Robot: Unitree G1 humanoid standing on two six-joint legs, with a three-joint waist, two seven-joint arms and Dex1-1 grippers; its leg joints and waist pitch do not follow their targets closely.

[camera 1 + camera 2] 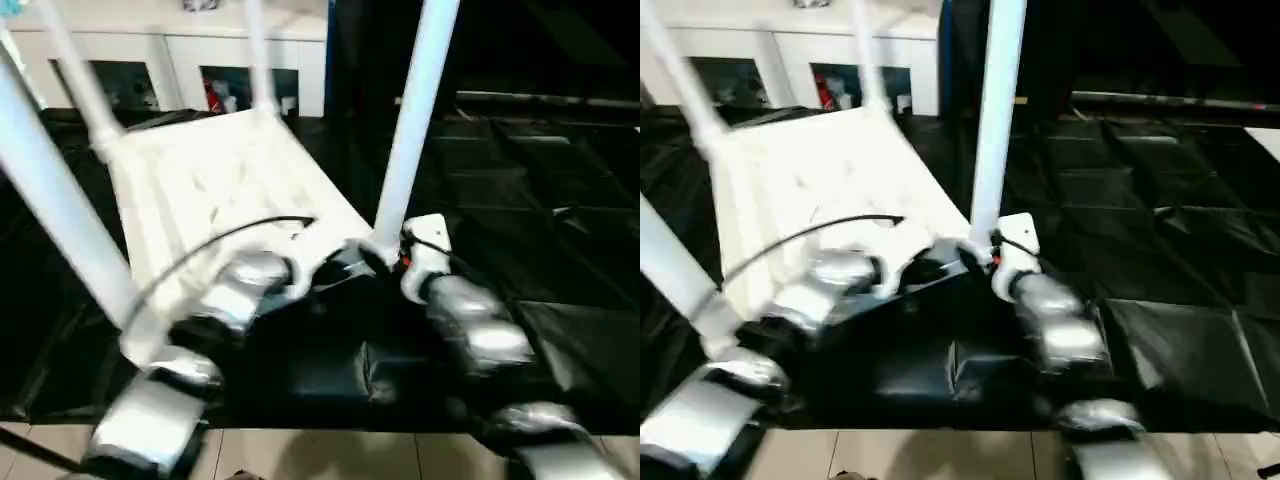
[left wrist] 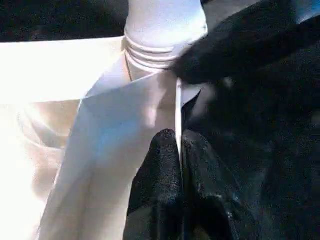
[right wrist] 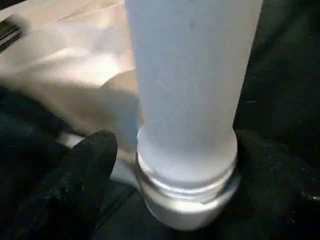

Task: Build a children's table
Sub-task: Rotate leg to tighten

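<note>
Tabletop point(image 1: 215, 185) lies upside down at centre-left of the left eye view, four legs point(image 1: 415, 110) rising from its corners. In the left wrist view, the left gripper point(image 2: 179, 165) pinches the tabletop's rim. In the right wrist view, the right gripper point(image 3: 172, 165) clasps the near-right leg's base.

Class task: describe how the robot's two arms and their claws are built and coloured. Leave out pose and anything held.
Both forearms are rounded silver segments with black joints. The left arm has a thin black cable arching over it. The right arm ends in a white wrist block with a small red mark. Each claw has two black, rough-textured fingers, rounded at the tips.
</note>
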